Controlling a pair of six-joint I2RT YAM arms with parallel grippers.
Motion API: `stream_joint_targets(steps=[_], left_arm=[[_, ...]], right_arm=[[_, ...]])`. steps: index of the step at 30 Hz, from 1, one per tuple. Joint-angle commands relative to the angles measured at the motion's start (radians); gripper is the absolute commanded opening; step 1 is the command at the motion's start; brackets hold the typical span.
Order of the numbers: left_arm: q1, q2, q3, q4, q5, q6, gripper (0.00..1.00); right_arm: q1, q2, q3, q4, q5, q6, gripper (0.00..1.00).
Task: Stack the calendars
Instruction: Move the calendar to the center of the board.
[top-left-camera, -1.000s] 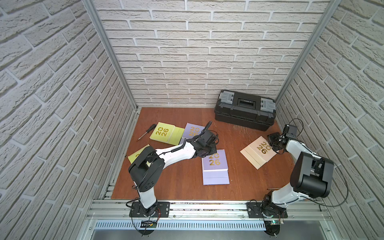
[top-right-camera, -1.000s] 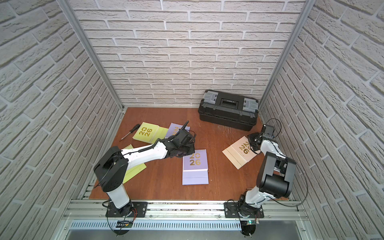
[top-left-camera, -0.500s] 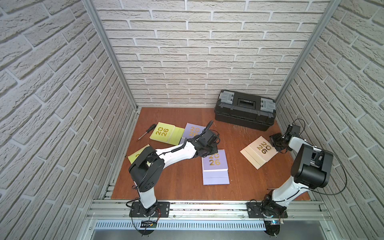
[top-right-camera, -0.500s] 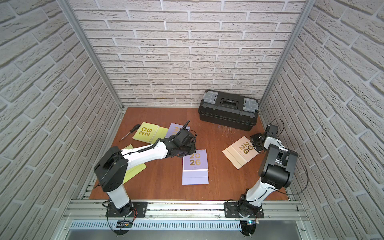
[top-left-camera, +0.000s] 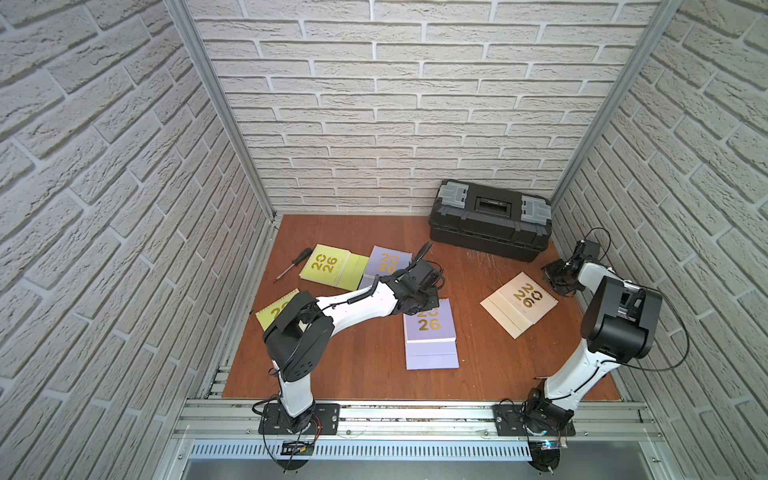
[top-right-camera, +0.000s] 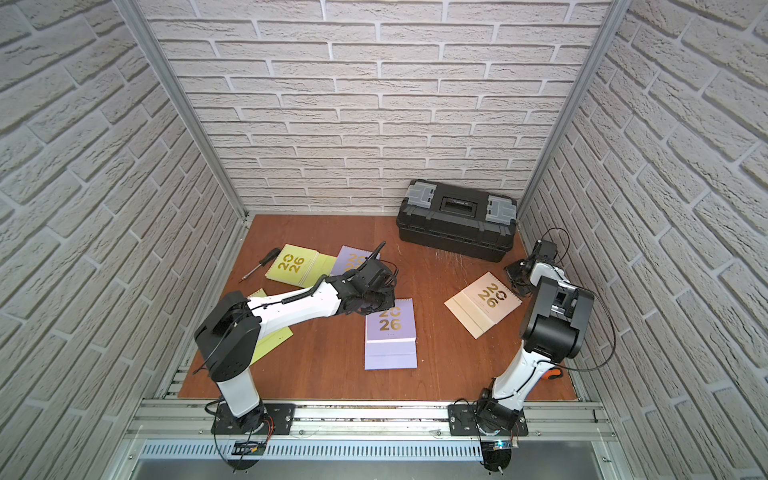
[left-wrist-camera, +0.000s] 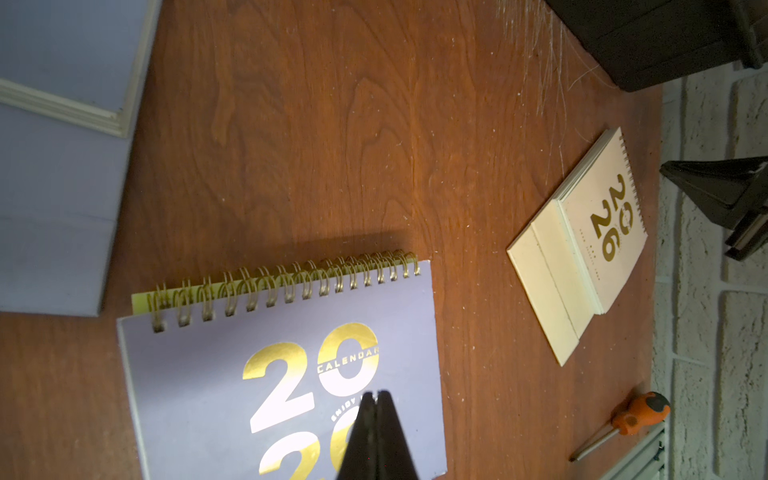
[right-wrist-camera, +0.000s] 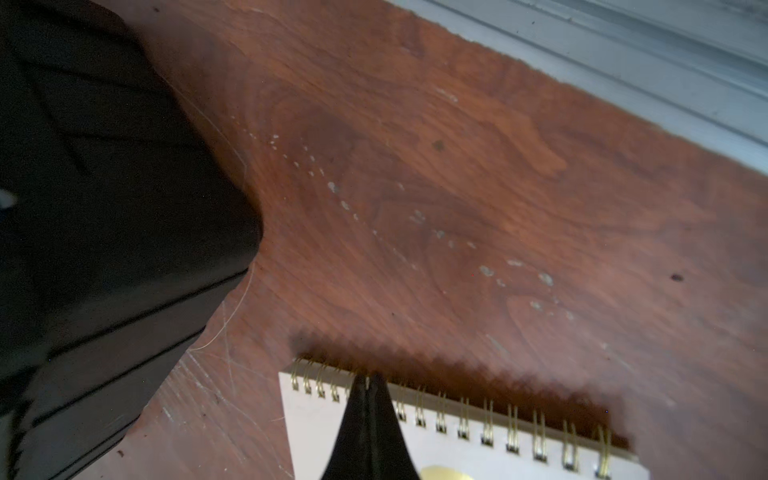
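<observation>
Counter (top-left-camera: 357, 374): reddish-brown wood grain, pale scratches beside toolbox (top-left-camera: 490, 220). 
Toolbox: black, grey latches. 
Beige calendar (top-left-camera: 519, 303), nearest toolbox: gold "2026", gold spiral. 
Lavender calendar (top-left-camera: 430, 336): gold numerals, lime-green edge under gold spiral. 
Second lavender calendar (top-left-camera: 386, 259): gold numerals. 
Lime-green calendar (top-left-camera: 332, 266) and second lime-green calendar (top-left-camera: 274, 311), farthest from toolbox: gold numerals. 
Screwdriver (top-left-camera: 301, 257): black handle. 
Walls (top-left-camera: 415, 104): white brick pattern.

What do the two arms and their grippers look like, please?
The left arm and right arm have white links and bulky black joint housings, with loose black cables looping alongside. The left gripper and right gripper are black, with fingers tapering to narrow tips.
</observation>
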Motion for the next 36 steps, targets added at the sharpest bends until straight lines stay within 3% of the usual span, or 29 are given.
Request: stream_joint_targets(steps=[1, 20, 36], left_arm=[[-0.009, 0.014, 0.031, -0.016, -0.009, 0.01, 0.0], [-0.019, 0.02, 0.038, -0.014, -0.012, 0.008, 0.0], [-0.02, 0.024, 0.041, 0.012, -0.014, 0.014, 0.0]], right_arm=[[-0.002, 0.018, 0.042, -0.033, 0.033, -0.036, 0.03], [0.002, 0.13, 0.073, -0.086, -0.081, -0.061, 0.03], [0.069, 0.016, -0.072, -0.069, -0.161, -0.075, 0.03]])
